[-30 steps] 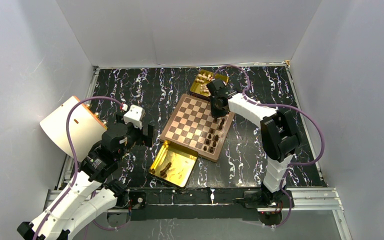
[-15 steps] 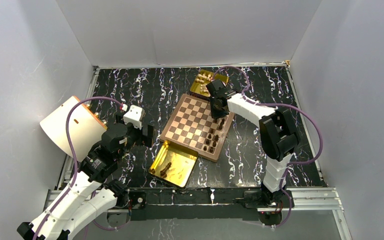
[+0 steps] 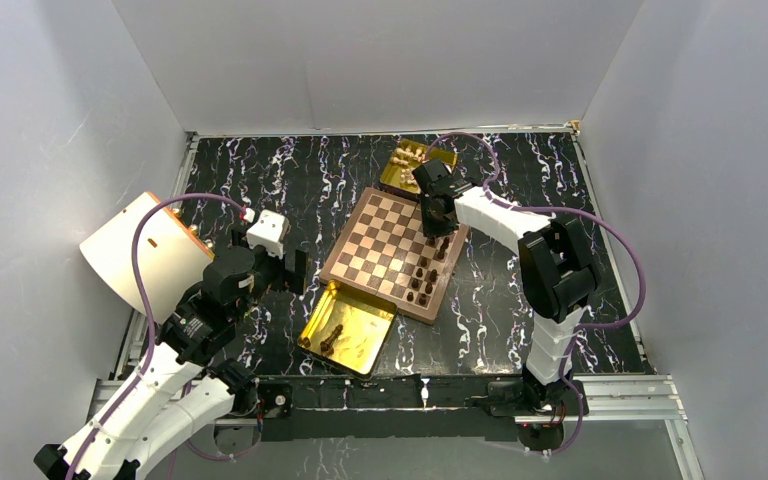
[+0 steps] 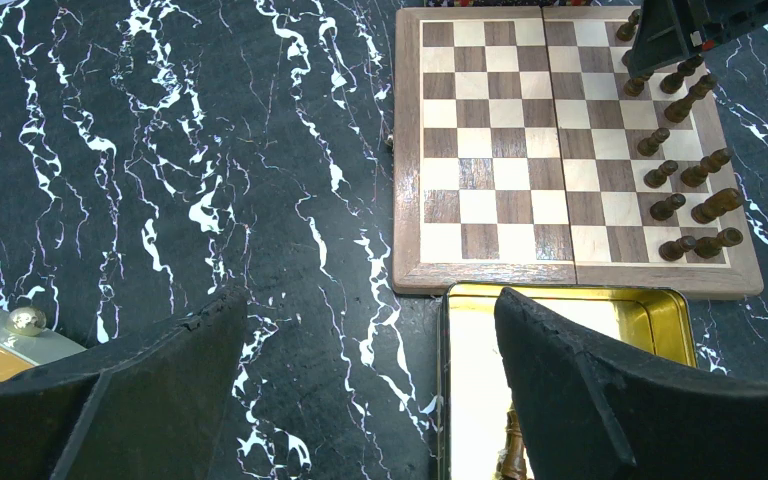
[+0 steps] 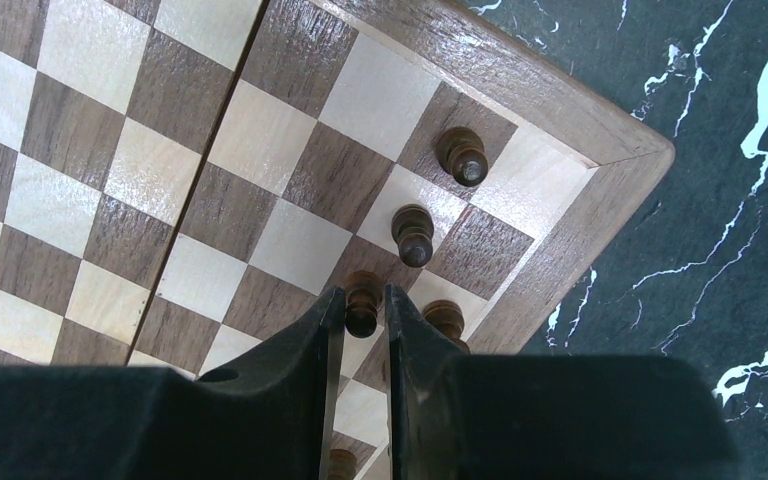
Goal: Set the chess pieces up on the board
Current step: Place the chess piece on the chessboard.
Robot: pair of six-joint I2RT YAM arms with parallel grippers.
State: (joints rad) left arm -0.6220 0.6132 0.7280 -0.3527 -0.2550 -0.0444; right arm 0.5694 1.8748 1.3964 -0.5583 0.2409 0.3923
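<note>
Starting nearest you: the left gripper [image 4: 368,322] hangs off the near-left side of the board [image 3: 380,240], over the black, white-veined marble table [image 3: 260,170]. Its jaws are spread wide and hold nothing. The arm is folded at the elbow, with the wrist aimed toward the board.

Against the board's near edge lies a shiny gold tray [image 3: 365,322], rectangular with rounded corners. A few dark pieces [image 3: 332,338] lie in it.

The board is square, with glossy walnut and cream checks, a reddish rim and a seam down its middle. The dark chessmen [image 3: 425,275], turned wood with round heads, stand in two rows along its right edge. Your left wrist view shows them one by one; the top view only shows a dark cluster.

At the board's far-right corner the right arm reaches out long, with the right gripper [image 5: 362,298] pointing down. Only its wrist view shows that the black fingers stand a narrow slit apart, with one pawn [image 5: 362,312] between the tips. You cannot tell whether they pinch it.

Beyond the board's far corner sits a second gold tray [image 3: 396,180], which holds the cream pieces [image 3: 410,155].
</note>
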